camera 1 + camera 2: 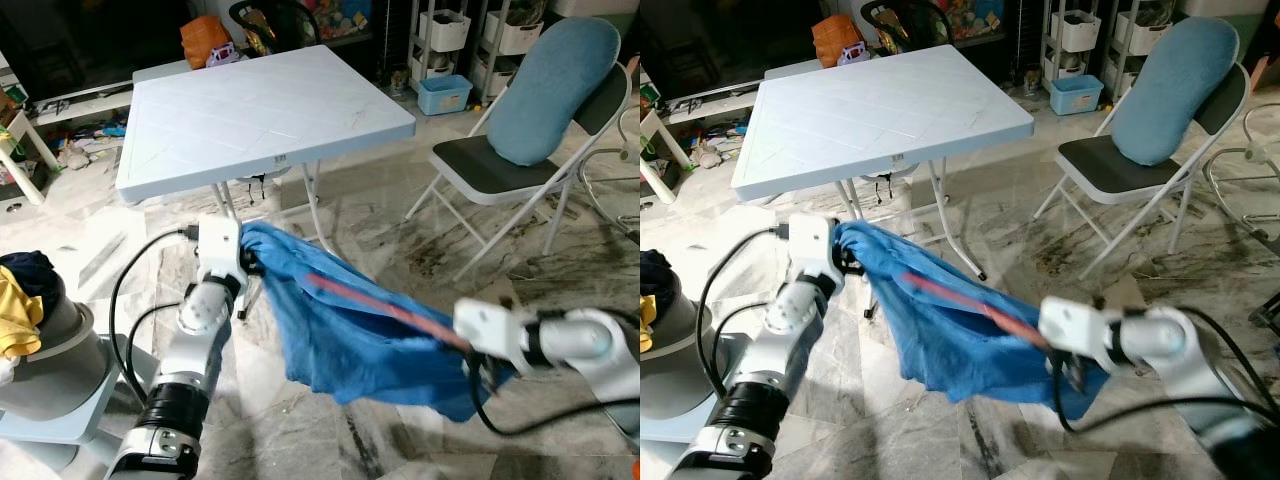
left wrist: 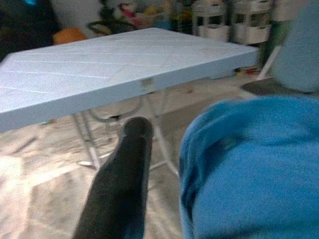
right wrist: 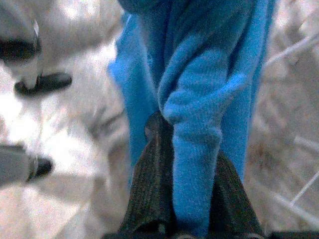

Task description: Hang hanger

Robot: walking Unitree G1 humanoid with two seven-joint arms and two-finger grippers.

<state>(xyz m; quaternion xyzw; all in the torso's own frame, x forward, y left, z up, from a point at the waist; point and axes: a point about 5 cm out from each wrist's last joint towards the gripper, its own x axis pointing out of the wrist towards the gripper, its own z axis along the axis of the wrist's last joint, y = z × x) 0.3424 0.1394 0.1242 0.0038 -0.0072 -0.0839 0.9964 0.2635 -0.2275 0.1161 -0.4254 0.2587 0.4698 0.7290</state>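
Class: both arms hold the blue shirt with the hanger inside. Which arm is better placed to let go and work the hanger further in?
Probably the left gripper: the blue shirt only hangs over one of its open fingers, while the right gripper holds the end by the red hanger.

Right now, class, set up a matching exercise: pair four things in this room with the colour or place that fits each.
Things:
1. blue garment
2. folding table
3. cushion
4. red-pink strip

Descriptions:
A. leaning on the folding chair
B. stretched between left gripper and right gripper
C. lying across the cloth
D. pale blue, standing behind the cloth

Pairs: 1-B, 2-D, 3-A, 4-C
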